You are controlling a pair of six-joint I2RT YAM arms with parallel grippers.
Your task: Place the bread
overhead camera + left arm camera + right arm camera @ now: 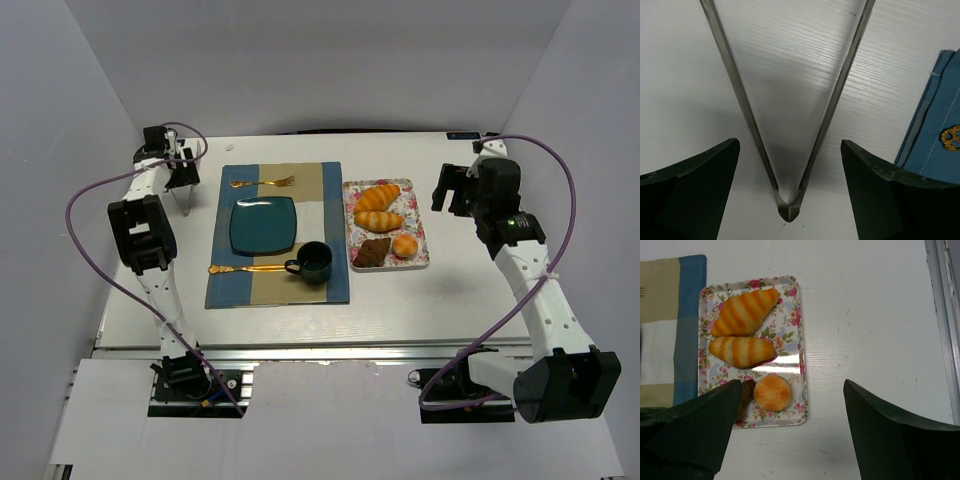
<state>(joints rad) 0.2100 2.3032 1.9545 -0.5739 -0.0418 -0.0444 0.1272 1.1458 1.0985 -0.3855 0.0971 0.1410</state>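
Bread lies on a floral tray (414, 208) right of the placemat: two striped rolls (378, 197) (380, 221), a round bun (405, 246) and a brown slice (373, 252). The right wrist view shows the rolls (745, 311) (741, 351), the bun (772, 393) and the tray (795, 330). My right gripper (792, 385) hovers open above the tray's right edge, holding nothing. Metal tongs (787, 210) lie on the table at far left. My left gripper (789, 150) is open, its fingers (700, 185) on either side of the tongs' joined end, apart from it.
A blue and tan placemat (335, 190) holds a teal square plate (263, 225), a dark mug (313, 262), a gold fork (262, 182) and another gold utensil (245, 268). White walls close in the table on the left, back and right.
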